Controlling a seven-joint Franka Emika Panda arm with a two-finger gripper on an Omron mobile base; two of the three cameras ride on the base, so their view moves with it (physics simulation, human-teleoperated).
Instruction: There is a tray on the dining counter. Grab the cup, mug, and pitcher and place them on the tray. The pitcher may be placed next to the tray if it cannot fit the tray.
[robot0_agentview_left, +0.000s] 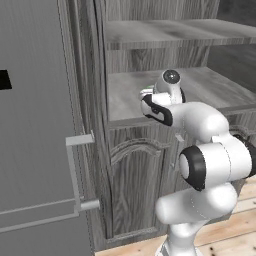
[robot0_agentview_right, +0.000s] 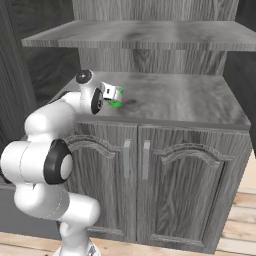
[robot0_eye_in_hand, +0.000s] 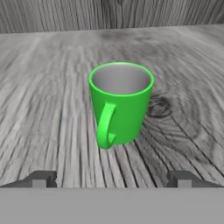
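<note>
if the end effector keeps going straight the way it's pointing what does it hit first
Most likely the mug. It stands upright on the wood-grain counter, dead ahead of the open end effector, handle turned toward it. Nothing lies between them, though the exact gap is hard to judge.

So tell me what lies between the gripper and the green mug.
Nothing but bare grey wood-grain counter top. In the hand view the open gripper has its fingertips apart at the bottom, and the mug stands upright just ahead, handle turned toward the camera.
</note>
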